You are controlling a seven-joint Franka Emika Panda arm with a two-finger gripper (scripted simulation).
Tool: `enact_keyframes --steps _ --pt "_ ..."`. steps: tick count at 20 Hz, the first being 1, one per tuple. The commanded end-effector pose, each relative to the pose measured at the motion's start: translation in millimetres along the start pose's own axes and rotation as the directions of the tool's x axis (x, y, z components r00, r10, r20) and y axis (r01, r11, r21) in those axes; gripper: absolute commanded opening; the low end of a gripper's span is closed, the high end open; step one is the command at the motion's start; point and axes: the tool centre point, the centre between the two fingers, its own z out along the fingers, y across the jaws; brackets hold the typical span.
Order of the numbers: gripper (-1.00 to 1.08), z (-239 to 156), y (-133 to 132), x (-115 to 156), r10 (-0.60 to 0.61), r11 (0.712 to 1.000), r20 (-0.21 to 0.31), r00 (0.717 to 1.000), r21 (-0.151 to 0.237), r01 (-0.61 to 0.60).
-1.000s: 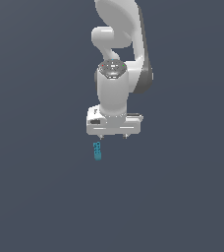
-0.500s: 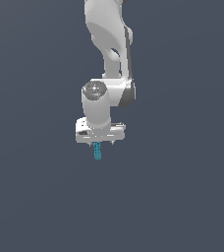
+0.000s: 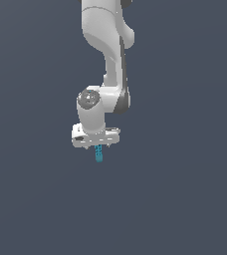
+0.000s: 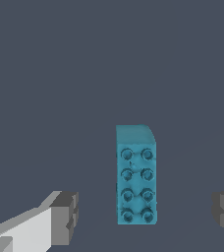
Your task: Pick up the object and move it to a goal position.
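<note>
The object is a small teal-blue elongated block (image 3: pixel 99 153) with two rows of dark dots on its face. In the exterior view it lies on the grey floor directly under the white gripper (image 3: pixel 98 148). In the wrist view the block (image 4: pixel 136 174) lies between the two dark fingertips (image 4: pixel 65 216), which stand far apart on either side without touching it. The gripper (image 4: pixel 143 214) is open and empty. The block's upper end in the exterior view is partly hidden by the hand.
A plain dark grey floor (image 3: pixel 185 199) fills both views. The white arm (image 3: pixel 108 50) rises from the hand toward the top of the exterior view. No other objects and no goal marker show.
The arm has swung toward the exterior view's left and lowered, bringing the hand from right of the block to directly over it. The block has not moved.
</note>
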Motion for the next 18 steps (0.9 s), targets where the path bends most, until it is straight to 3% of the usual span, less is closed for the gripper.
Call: enact_keyframes --steps 1,18 --pt "1.00 0.0 -0.4 0.3 -0.001 1.000 -0.001 1.000 0.000 0.001" --pt "1.00 50.9 0.4 0.0 -0.004 1.000 -0.001 1.000 0.000 0.004"
